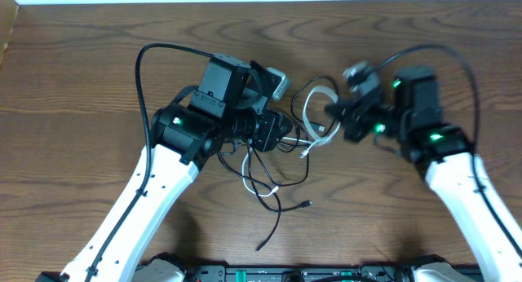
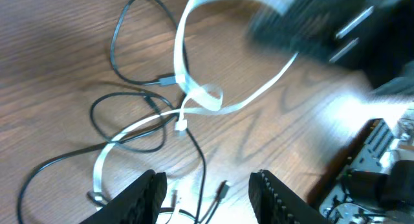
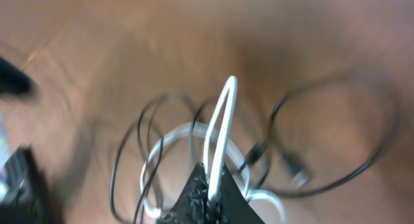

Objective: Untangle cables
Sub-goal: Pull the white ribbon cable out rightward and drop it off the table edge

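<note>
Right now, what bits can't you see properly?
- Overhead: the left gripper covers part of where the white cable and black cables tangle.
- Left wrist: the blurred right gripper hides the white cable's top loop.
- Right wrist: motion blur smears the black cables' plug ends.

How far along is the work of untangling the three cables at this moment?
Done: nothing clearly yet; the white cable and the two black cables cross each other in several places on the table. In hand: the right claw is shut on a loop of the white cable, while the left claw is open over the tangle and holds nothing. Left: pull the three cables fully apart.
</note>
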You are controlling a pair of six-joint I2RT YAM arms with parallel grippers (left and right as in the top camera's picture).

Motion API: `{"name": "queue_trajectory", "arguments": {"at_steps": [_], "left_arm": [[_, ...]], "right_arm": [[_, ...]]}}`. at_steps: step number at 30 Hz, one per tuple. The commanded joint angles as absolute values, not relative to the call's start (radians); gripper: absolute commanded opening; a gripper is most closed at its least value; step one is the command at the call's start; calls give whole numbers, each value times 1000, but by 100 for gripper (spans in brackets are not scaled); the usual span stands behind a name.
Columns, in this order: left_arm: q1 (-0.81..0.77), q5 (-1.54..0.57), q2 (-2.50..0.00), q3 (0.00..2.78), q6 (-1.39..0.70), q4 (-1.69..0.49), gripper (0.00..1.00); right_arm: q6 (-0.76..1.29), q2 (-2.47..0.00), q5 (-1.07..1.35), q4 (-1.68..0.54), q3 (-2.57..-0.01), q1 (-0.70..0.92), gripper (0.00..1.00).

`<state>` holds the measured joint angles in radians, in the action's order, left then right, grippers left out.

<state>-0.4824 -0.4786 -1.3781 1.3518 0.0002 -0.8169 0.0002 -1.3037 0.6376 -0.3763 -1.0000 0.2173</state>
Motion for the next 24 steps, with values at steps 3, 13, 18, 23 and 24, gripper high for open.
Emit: {"name": "queue_trajectory", "arguments": {"at_steps": [3, 13, 18, 23, 24], "left_arm": [[-481, -388, -1368, 1359, 6, -845, 47], [-481, -256, -1379, 1350, 5, -883, 47], [-481, -256, -1390, 1347, 3, -886, 47], [-481, -256, -1403, 1347, 3, -886, 46], [-481, -256, -1406, 1347, 2, -886, 46]], "right_arm": [[77, -1190, 496, -348, -1262, 118, 1], [74, -1161, 23, -364, -1301, -15, 1], [89, -1159, -192, -260, -1312, -133, 1], [101, -1141, -208, -104, -1317, -215, 1], [101, -1136, -208, -81, -1317, -228, 1]]}}
